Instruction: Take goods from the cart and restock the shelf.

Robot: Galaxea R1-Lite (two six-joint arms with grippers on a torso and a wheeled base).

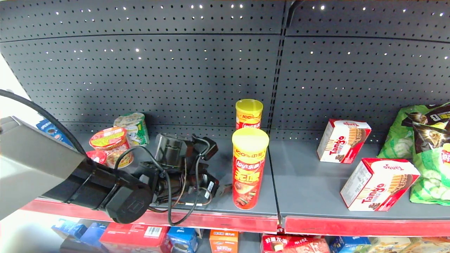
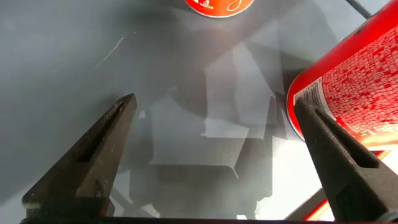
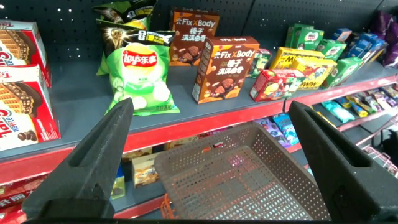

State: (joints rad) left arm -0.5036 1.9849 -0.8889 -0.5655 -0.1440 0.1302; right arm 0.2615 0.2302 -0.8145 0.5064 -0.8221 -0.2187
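The left hand (image 2: 212,102), spread wide, sits by the chips can (image 1: 249,168) at the shelf's (image 1: 309,189) front edge; a bump could tip it off.

On the grey metal shelf (image 1: 306,189), a tall red chip can (image 1: 249,168) stands by the front edge, with a second can (image 1: 248,114) behind it. Round paper noodle cups (image 1: 111,140) lie to its left, red-and-white wafer boxes (image 1: 342,146) to its right, and green crisp bags (image 1: 430,165) at the right end.

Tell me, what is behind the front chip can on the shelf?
A second can stands right behind the front can, with the pegboard wall beyond. The second can's lower part is covered.
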